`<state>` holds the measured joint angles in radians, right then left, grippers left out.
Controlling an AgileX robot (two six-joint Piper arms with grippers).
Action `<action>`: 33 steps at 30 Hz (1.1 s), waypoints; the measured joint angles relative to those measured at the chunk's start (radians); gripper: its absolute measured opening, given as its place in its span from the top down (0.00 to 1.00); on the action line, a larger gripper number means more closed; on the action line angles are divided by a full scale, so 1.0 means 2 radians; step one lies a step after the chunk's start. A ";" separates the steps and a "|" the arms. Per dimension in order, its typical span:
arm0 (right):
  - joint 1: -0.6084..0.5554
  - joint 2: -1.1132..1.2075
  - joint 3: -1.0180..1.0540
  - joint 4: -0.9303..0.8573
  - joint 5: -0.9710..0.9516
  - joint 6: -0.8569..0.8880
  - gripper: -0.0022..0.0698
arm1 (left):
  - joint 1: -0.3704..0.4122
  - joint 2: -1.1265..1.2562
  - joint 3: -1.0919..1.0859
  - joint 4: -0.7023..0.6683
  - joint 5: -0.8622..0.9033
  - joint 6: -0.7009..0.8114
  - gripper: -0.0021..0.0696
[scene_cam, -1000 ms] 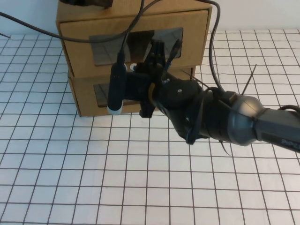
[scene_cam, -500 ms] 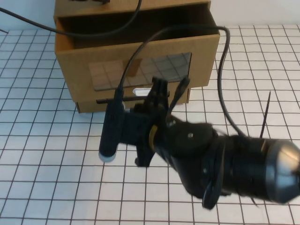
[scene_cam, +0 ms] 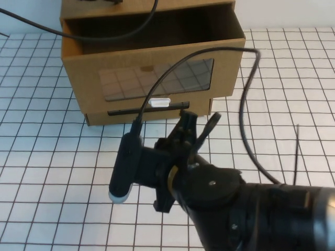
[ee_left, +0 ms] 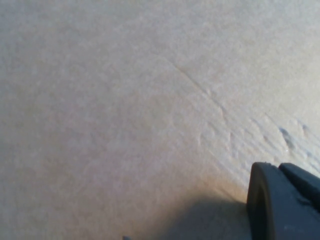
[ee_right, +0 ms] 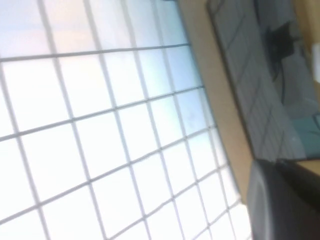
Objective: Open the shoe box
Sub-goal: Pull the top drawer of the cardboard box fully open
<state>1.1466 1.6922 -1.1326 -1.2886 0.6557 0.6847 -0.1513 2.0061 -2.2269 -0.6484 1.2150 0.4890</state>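
Observation:
The cardboard shoe box (scene_cam: 73,47) stands at the back of the table. Its upper drawer is pulled out toward me, with a dark hollow behind the front panel (scene_cam: 225,68). That panel has a clear window (scene_cam: 157,78) and a white pull tab (scene_cam: 159,102) under it. My right gripper (scene_cam: 187,121) is shut and holds nothing, just in front of the drawer and a little right of the tab. In the right wrist view the box (ee_right: 220,105) runs diagonally past the right gripper (ee_right: 285,200). My left gripper (scene_cam: 99,1) rests on the box top, close against cardboard (ee_left: 125,100).
A white tabletop with a black grid (scene_cam: 42,172) surrounds the box. Black cables (scene_cam: 246,104) loop from the right arm over the drawer front. A dark stick with a white tip (scene_cam: 124,167) juts from the right wrist. A thin black tie (scene_cam: 296,151) sticks up at the right.
The upper drawer has slid out toward me. The right gripper has then drawn back from the tab toward the near side and closed fully. The left gripper has stayed put.

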 joint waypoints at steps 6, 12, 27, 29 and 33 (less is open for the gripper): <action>0.001 -0.031 0.000 -0.012 0.020 0.010 0.99 | 0.000 0.000 0.000 0.000 0.000 -0.001 0.97; -0.012 -0.032 0.000 -0.049 -0.012 0.011 0.88 | 0.000 0.000 0.000 0.000 0.000 -0.002 0.97; -0.075 -0.022 0.000 -0.105 -0.081 0.011 0.63 | 0.000 0.000 0.000 0.000 0.000 -0.002 0.97; -0.075 -0.012 0.000 -0.122 -0.086 0.011 0.63 | 0.000 0.000 0.000 0.000 0.000 -0.002 0.97; -0.075 0.014 -0.003 -0.137 -0.084 0.011 0.64 | 0.000 0.000 0.000 0.000 0.000 -0.002 0.97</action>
<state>0.9975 1.7212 -1.1383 -1.5626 0.4875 0.7065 -0.1513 2.0061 -2.2269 -0.6484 1.2150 0.4850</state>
